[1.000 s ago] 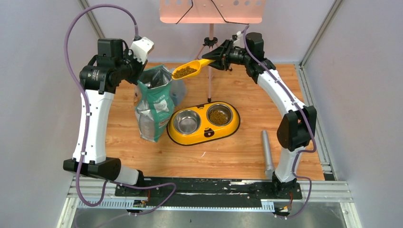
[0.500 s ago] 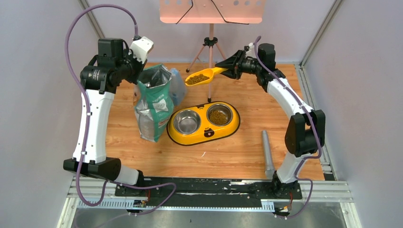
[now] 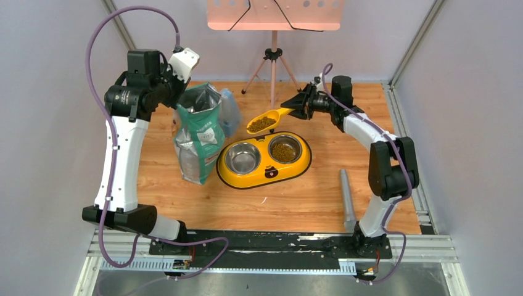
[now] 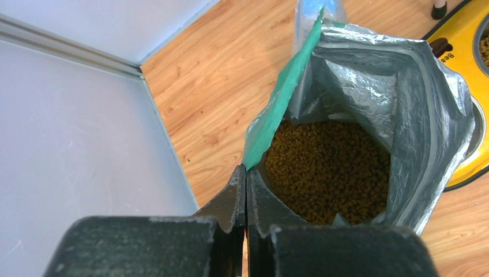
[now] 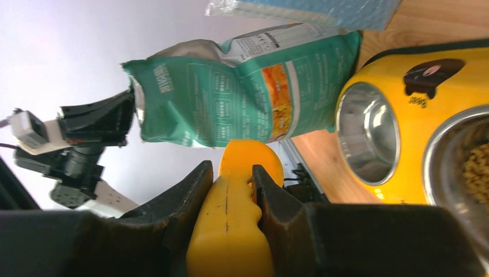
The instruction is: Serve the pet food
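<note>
The pet food shows as brown kibble heaped in an orange-yellow scoop [image 3: 262, 123], which hangs just above the back of a yellow double bowl [image 3: 265, 174]. My right gripper [image 3: 296, 109] is shut on the scoop's handle [image 5: 230, 225]. More kibble [image 3: 284, 151] lies in the right bowl, and the left bowl [image 3: 242, 158] holds none. A green-and-white bag [image 3: 198, 139] stands open to the left, full of kibble [image 4: 328, 167]. My left gripper [image 4: 245, 168] is shut on the bag's green rim [image 4: 271, 124] and holds the mouth open.
A metal cylinder [image 3: 346, 197] lies on the wooden floor at the near right. A tripod stand [image 3: 272, 68] rises behind the bowls. A blue-and-clear packet [image 3: 230, 111] leans behind the bag. Grey walls close in left, right and back.
My right arm has carried the loaded scoop down and to the right, from beside the bag's mouth to just above the bowls. The left arm and the bag have not moved.
</note>
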Controlling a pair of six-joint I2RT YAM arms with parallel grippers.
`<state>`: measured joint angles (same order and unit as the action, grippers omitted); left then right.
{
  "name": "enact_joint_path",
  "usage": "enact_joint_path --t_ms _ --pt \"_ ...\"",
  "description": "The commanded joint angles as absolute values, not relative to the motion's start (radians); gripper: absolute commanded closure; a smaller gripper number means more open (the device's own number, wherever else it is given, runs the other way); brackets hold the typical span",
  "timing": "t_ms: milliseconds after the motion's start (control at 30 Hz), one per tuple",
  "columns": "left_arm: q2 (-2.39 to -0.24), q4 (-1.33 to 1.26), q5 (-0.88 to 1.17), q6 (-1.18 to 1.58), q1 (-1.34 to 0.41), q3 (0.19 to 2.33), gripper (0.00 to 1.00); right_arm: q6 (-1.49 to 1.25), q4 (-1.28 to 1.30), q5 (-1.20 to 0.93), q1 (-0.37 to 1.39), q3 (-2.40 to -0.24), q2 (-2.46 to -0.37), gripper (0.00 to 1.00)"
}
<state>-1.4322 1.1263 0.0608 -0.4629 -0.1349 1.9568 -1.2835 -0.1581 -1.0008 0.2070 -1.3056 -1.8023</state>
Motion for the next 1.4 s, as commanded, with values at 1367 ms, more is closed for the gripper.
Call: enact_joint_path --t_ms 1367 --pt "-1.328 0.924 0.108 -0.411 -0.13 1.976 1.0 0.15 0.265 -0.14 0.711 -1.549 -1.67 1.0"
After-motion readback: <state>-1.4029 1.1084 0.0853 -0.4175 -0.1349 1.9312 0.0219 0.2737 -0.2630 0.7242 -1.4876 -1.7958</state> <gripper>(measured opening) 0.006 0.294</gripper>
